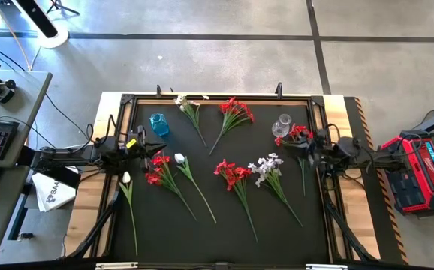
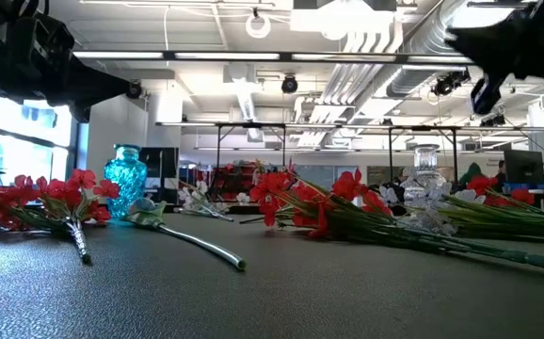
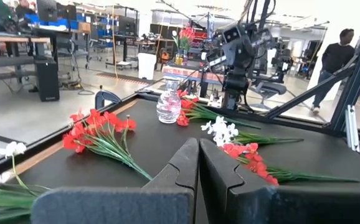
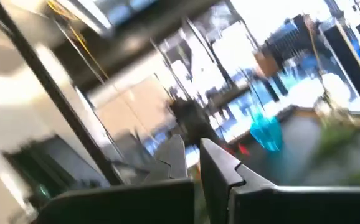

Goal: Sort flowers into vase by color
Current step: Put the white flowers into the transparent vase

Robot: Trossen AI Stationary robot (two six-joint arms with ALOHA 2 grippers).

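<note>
The left pincer (image 1: 143, 142) is closed on nothing, parked at the counter's 9 o'clock edge. The right pincer (image 1: 312, 146) is slightly open and empty, at the 3 o'clock edge, raised above the surface. Neither touches a flower.

Just beside the left pincer, toward 12 o'clock, stands the blue vase (image 1: 159, 124); beside the right pincer, toward 11 o'clock of it, stands the clear vase (image 1: 281, 125). Both look empty.

Outward from there, the flowers lie flat across the counter (image 1: 224, 225). A red sprig (image 1: 157, 169) and a single white bloom (image 1: 179, 159) lie near the left pincer, with another white one (image 1: 126, 178) at the 8 o'clock edge. At the centre lie a red sprig (image 1: 232, 174) and a white cluster (image 1: 267, 166). Toward 12 o'clock lie a pale sprig (image 1: 188, 103) and a red bunch (image 1: 235, 112). A red sprig (image 1: 297, 135) lies against the clear vase's foot, under the right arm.

Judging by this, sorting has not begun: 8 stems remain to be lifted and stood in the vases, red in one, white in the other.
</note>
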